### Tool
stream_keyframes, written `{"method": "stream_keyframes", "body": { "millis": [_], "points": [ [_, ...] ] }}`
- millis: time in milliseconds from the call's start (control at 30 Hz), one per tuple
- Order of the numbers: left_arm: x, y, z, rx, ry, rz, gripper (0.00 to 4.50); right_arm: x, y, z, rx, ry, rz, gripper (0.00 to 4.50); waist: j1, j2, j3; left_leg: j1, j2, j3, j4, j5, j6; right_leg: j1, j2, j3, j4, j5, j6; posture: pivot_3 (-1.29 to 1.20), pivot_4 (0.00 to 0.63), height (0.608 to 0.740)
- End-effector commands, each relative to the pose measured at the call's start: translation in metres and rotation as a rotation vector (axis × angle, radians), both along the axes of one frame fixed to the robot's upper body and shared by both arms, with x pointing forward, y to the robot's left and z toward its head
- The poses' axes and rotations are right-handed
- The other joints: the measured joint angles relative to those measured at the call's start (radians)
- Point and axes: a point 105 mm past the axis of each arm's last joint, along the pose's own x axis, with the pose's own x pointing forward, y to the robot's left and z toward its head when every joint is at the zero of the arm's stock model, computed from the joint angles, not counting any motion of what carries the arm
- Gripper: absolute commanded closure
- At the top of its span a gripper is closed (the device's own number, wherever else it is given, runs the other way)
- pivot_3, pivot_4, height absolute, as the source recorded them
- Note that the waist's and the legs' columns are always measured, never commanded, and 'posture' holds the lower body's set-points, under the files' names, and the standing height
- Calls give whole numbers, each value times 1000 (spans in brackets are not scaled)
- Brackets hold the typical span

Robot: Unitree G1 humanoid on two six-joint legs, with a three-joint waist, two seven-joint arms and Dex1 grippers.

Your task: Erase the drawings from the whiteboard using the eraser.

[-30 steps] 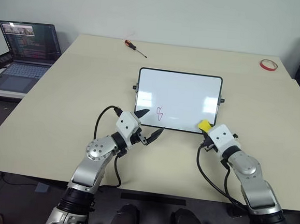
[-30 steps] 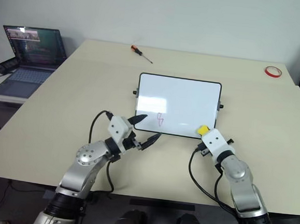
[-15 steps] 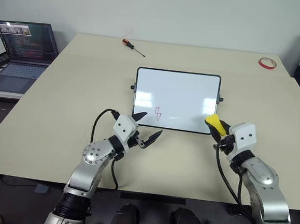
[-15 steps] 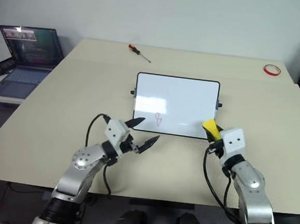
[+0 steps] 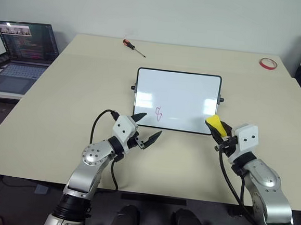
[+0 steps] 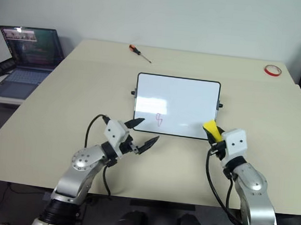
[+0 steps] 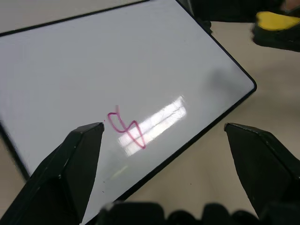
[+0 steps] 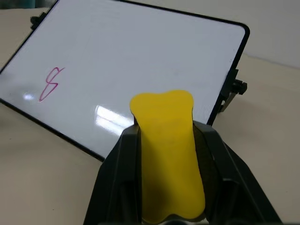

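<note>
My right gripper clamps the eraser by its long sides, soft and light, beside the whiteboard on the counter; left gripper fingers spread, empty.

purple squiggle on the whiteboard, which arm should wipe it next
Right. The right gripper already clamps the yellow block eraser at the glossy black-framed whiteboard's near right corner. The left gripper sits closer to the purple-pink squiggle but is open, holding nothing.
</note>
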Motion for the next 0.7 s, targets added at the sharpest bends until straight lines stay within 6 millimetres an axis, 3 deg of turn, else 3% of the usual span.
{"method": "stream_keyframes", "body": {
  "millis": [33, 133, 300, 700],
  "points": [
    [-4, 17, 8, -24, -42, 84, 0, -23, -12, 2, -70, -59, -15, 3329, 3, 0, 1, 0, 0, 1, 0, -2, -1, -1, -3, 1, 1, -2, -1, 0, 150, 740],
    [-2, 17, 11, -22, -49, 87, 0, -21, -13, 4, -77, -80, -11, 3329, -10, 1, 3, 1, 0, 4, 2, -3, -1, -2, -3, 0, 3, -2, -1, 0, 150, 740],
    [-1, 17, 15, -22, -56, 93, 0, -17, -16, 10, -83, -103, -18, 3329, -9, 0, 3, 14, 1, 3, 2, -2, 0, 13, -1, 0, 1, -3, 4, 0, 150, 740],
    [-1, 25, 17, -21, -52, 153, 0, -7, -10, 17, -86, -125, 2, 3329, -8, 0, 3, 12, 0, 0, 2, -2, 0, 12, -2, 0, 0, 0, 0, 0, 150, 740]
  ]
}}
